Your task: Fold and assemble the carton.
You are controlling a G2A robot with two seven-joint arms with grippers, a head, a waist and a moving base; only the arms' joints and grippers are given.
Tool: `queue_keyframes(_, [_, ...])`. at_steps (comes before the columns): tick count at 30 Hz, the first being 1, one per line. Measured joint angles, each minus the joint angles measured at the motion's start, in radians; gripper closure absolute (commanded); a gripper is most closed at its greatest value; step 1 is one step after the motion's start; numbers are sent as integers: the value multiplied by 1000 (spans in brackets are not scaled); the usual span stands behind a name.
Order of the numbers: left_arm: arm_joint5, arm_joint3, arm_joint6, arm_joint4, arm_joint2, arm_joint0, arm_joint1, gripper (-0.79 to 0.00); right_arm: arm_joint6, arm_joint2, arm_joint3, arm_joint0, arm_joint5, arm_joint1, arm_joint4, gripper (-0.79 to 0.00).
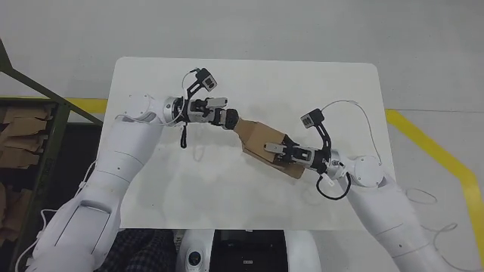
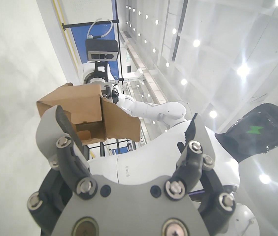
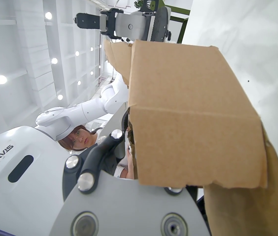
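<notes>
A brown carton [image 1: 262, 137] is in the air above the middle of the white table [image 1: 151, 189], held between the two arms. My right gripper [image 1: 283, 149] is shut on the carton's near-right end; one finger [image 3: 125, 124] shows beside the cardboard wall [image 3: 190, 124], and the other is hidden behind it. My left gripper [image 2: 126, 114] stands open at the carton's other end [image 2: 79, 104]. That end is open, with a loose flap [image 2: 121, 126] sticking out. One left finger [image 2: 63, 124] overlaps the opening's edge. Nothing sits between the left fingers.
A green rack [image 1: 34, 121] holding flat cardboard stands off the table's left side. Yellow floor tape [image 1: 431, 143] runs past the right edge. Bare tabletop lies at the back and at the front left.
</notes>
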Motion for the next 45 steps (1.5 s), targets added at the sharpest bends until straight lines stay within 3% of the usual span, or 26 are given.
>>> queue_keyframes(14, [-17, -154, 91, 366, 29, 29, 30, -785, 39, -1, -4, 1, 87, 9, -50, 0])
queue_keyframes(23, [-3, -238, 146, 501, 47, 47, 42, -785, 30, 4, -13, 0, 109, 11, -58, 0])
queue_keyframes(45, [0, -272, 160, 470, 53, 45, 55, -785, 41, 71, -46, -10, 114, 25, 7, 0])
